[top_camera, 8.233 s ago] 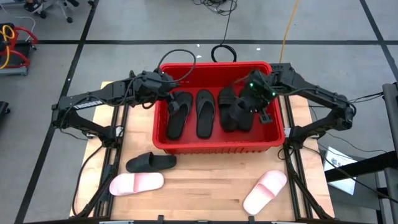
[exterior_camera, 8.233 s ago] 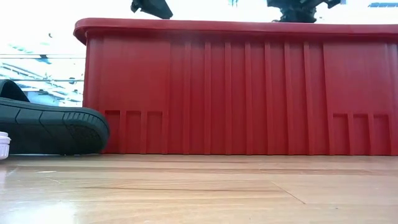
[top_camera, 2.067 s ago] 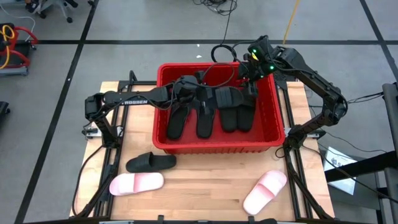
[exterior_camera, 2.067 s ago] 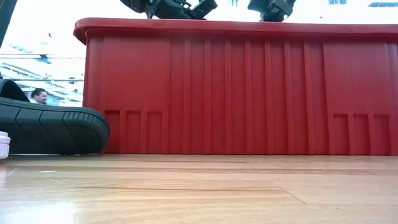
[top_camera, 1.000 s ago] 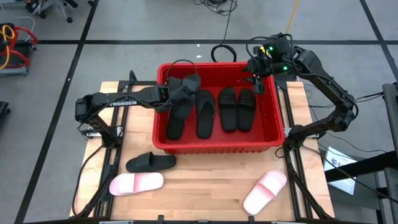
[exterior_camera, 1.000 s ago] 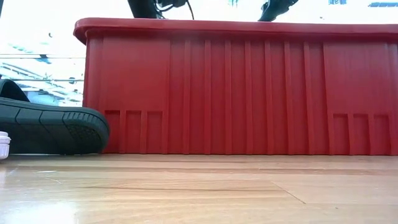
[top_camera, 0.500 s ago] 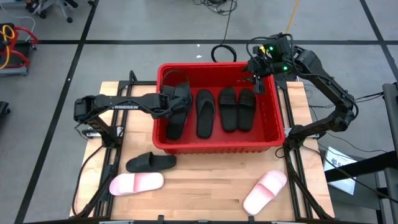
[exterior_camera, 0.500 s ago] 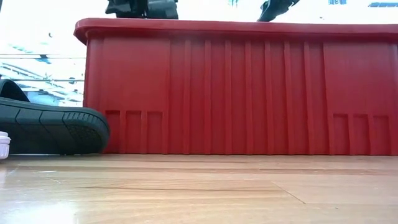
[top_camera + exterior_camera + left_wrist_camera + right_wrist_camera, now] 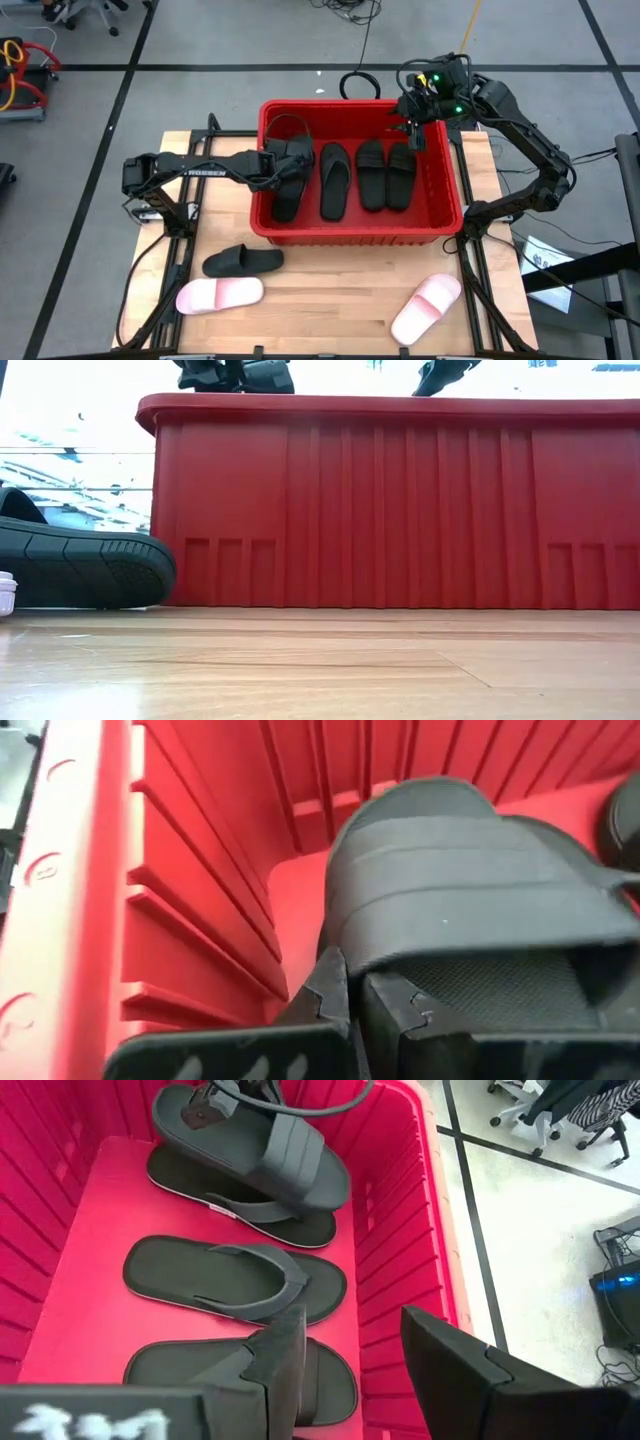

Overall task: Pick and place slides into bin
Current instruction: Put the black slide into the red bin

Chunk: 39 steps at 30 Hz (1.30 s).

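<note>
1. Since half a second ago, the bin (image 9: 452, 190) has slid slightly toward the right arm's side of the bench (image 9: 330, 290), and the left gripper (image 9: 296, 157) has shifted with it, while the right gripper (image 9: 412, 128) has stayed put.
2. Reaching in over the bin's left wall, the left gripper hangs inside the bin with its fingers clenched on the strap of a wide-strap black slide (image 9: 470, 890), as the left wrist view shows up close.
3. Directly under that gripper lies a second black slide (image 9: 285, 200) on the bin floor.
4. Beyond the left gripper, toward the right arm, a thong-style black slide (image 9: 334, 180) lies flat, and past it a pair of wide-strap black slides (image 9: 385, 175) lies side by side.
5. At the bin's far right corner hovers the right gripper, its fingers (image 9: 285, 1355) spread apart and holding nothing; the pair of slides lies just below and in front of it.
6. Outside the bin, on the bench nearer the front edge than either gripper, a black slide (image 9: 243, 261) lies close to the bin's front wall on the left arm's side.
7. One pink slide (image 9: 220, 295) lies just in front of that black one.
8. Another pink slide (image 9: 426, 308) lies tilted near the front right corner of the bench, well apart from both grippers.
</note>
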{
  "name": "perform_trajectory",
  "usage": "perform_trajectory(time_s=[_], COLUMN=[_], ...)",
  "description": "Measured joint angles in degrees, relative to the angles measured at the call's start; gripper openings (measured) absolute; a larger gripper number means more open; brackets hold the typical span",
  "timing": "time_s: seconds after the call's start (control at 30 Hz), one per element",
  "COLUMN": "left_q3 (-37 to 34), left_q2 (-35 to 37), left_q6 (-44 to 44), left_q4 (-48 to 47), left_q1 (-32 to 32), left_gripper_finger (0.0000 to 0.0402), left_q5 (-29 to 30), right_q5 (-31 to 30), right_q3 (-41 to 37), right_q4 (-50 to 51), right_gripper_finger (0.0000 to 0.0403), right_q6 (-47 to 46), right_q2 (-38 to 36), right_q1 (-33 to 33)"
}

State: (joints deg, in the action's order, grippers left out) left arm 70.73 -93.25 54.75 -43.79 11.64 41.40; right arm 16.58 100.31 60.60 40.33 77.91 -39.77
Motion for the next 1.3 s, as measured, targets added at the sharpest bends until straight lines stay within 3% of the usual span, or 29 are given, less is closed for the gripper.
perform_trajectory(time_s=[0.4,0.7,0.97,1.3], left_q3=[9.7,9.4,9.4,9.4], left_q2=[0.5,-4.3,-9.5,-10.3], left_q6=[-4.1,-4.0,-3.2,-3.1], left_q4=[-0.2,8.5,6.6,4.5], left_q1=[0.7,1.0,1.0,1.3], left_gripper_finger=[0.0000,0.0000,0.0000,0.0000], left_q5=[-0.4,-1.0,-3.0,-2.5], right_q5=[0.0,0.0,0.0,0.0], right_q3=[0.0,0.0,0.0,0.0], right_q4=[-0.8,-2.7,-2.6,-2.5], right_gripper_finger=[0.0157,0.0157,0.0157,0.0157], right_q6=[-0.2,-0.2,-0.2,-0.2], right_q2=[0.0,0.0,0.0,0.0], right_q1=[0.0,0.0,0.0,0.0])
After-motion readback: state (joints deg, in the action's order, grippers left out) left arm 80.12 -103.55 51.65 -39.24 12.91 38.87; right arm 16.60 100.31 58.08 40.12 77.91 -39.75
